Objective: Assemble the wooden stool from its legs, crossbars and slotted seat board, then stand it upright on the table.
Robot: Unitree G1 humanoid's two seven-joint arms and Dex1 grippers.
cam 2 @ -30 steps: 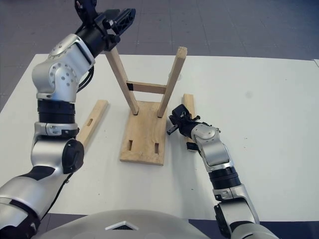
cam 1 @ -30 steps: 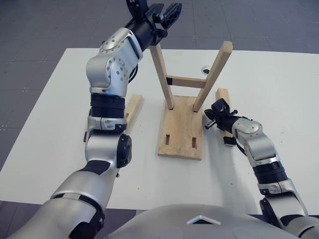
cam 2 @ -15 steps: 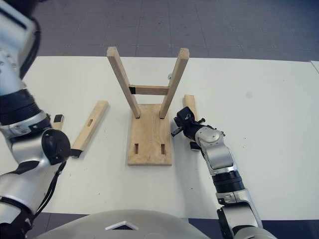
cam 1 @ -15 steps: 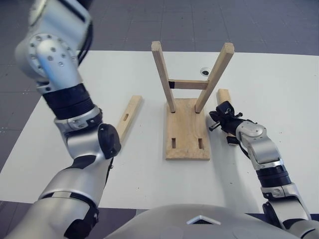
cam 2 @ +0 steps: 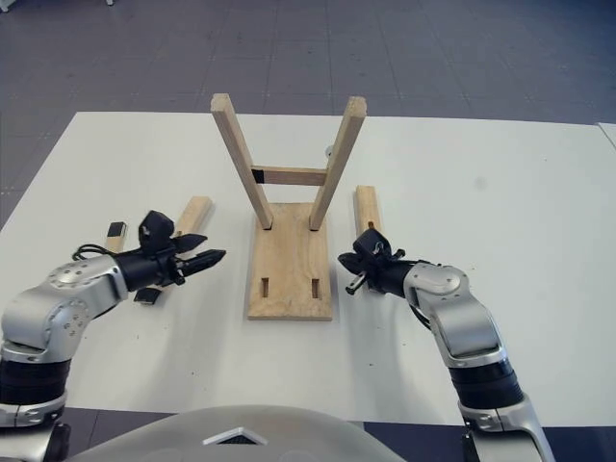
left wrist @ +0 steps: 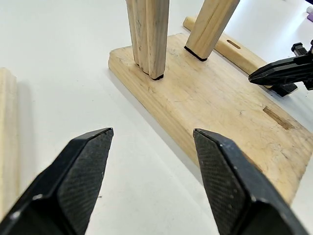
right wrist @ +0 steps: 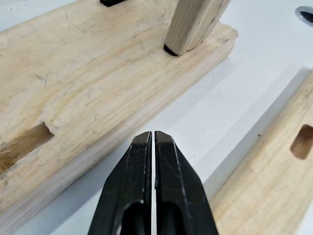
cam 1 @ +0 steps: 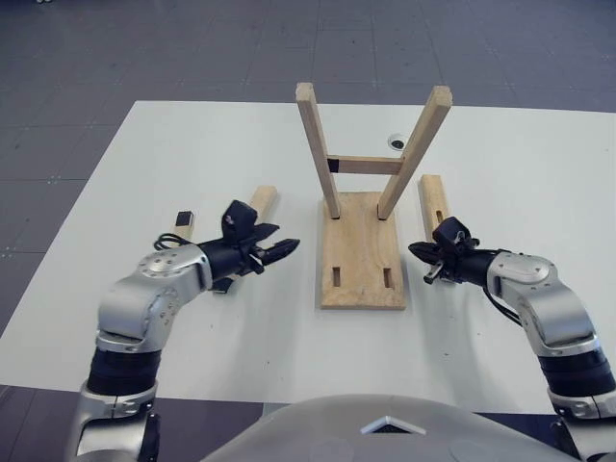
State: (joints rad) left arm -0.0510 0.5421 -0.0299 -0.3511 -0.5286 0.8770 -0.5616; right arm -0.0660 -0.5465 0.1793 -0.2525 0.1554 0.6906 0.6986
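Your left gripper [left wrist: 151, 139] spread wide, right gripper [right wrist: 150, 134] pinched closed, flanking the seat board [cam 1: 362, 252], eye views adding the crossbar [cam 1: 366, 165].

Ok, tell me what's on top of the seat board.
Two legs joined by a crossbar stand at the far end of the seat board. Its two near slots are empty. The leg ends inside the board are hidden.

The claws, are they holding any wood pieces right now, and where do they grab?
Nothing is held. The left claw is open and empty; the right claw is shut on nothing. Both are beside the seat board.
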